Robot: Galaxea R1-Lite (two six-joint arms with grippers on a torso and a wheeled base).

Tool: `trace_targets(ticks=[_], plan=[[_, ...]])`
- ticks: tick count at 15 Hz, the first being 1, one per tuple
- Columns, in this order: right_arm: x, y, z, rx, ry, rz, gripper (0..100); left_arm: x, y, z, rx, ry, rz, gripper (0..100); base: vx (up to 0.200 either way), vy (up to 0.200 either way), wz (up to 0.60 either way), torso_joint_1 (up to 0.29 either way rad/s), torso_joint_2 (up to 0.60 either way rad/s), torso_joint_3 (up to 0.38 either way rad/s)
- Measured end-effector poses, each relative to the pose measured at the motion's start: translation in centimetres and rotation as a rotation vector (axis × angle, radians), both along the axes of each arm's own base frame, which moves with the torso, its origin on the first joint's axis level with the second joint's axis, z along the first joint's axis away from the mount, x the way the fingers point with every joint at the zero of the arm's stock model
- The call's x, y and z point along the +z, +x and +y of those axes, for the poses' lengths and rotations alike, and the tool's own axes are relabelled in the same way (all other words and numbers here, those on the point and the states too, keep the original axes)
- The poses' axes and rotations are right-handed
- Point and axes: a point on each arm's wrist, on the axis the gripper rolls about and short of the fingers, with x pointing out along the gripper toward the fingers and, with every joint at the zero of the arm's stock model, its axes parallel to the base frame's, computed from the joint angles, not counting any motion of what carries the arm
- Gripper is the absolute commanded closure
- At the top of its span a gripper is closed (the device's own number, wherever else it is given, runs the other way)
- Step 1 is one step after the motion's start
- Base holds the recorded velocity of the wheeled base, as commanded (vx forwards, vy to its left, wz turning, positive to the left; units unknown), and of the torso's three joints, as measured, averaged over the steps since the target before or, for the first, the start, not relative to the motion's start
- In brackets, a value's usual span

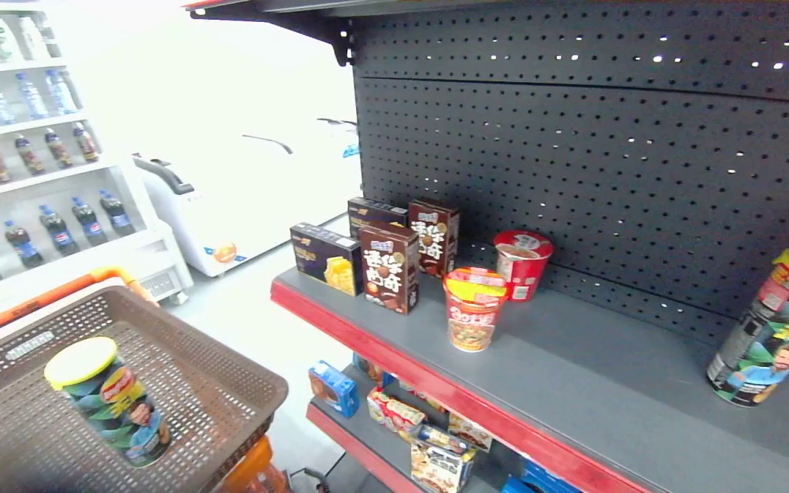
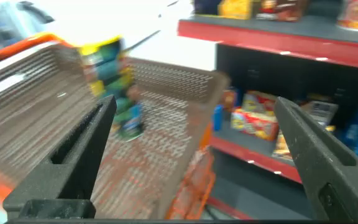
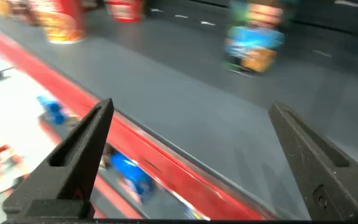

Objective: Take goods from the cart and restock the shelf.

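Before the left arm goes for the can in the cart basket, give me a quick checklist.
1. Left gripper open and empty: ok.
2. Canister standing alone in the basket: ok.
3. Canister centred in the left gripper's gap: not ok, it sits near one finger.
4. Bare shelf beside the shelved canister: ok.
5. Right gripper open, empty, over the shelf: ok.
6. Canister lid firmly on: cannot tell.

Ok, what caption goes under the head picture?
One yellow-lidded can waits in the cart basket; its twin already stands on the shelf.
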Motion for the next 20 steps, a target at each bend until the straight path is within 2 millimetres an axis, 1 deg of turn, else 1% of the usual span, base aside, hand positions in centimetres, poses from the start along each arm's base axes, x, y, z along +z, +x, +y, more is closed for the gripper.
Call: trace_targets(ticks=[5,8,9,11,12,14,17,19,20], plan=[[0.0,0.0,0.0,0.0,0.0,0.0,0,0.0,0.0,0.0,-0.004,0.002,-0.001,0,0.0,0.0,0.6,0.002,0.0,0.003],[0.0,0.0,0.0,0.0,0.002,0.001,0,0.1,0.0,0.0,0.008,-0.002,-0.003,0,0.0,0.0,0.0,0.0,0.0,0.0],[0.0,0.0,0.0,-0.001,0.002,0.001,0,0.5,-0.1,0.0,0.017,-0.002,-0.019,0,0.0,0.0,0.0,0.0,0.0,0.0],[0.0,0.0,0.0,0.0,0.002,0.001,0,2.6,-0.5,0.1,0.031,0.007,-0.044,0,0.0,0.0,0.0,0.0,0.0,0.0],[0.0,0.0,0.0,-0.001,0.002,0.0,0,3.9,-0.5,0.1,0.035,0.014,-0.035,0,0.0,0.0,0.0,0.0,0.0,0.0],[0.0,0.0,0.0,0.0,0.002,0.001,0,6.7,0.5,0.1,0.038,0.028,0.036,0,0.0,0.0,0.0,0.0,0.0,0.0],[0.0,0.0,0.0,-0.001,0.002,0.001,0,10.0,3.7,0.0,-0.014,0.035,0.151,0,0.0,0.0,0.0,0.0,0.0,0.0],[0.0,0.0,0.0,0.0,0.002,0.001,0,10.7,5.7,-0.3,-0.068,0.021,0.228,0,0.0,0.0,0.0,0.0,0.0,0.0],[0.0,0.0,0.0,0.0,0.002,0.0,0,10.6,6.8,-0.5,-0.098,0.013,0.285,0,0.0,0.0,0.0,0.0,0.0,0.0]])
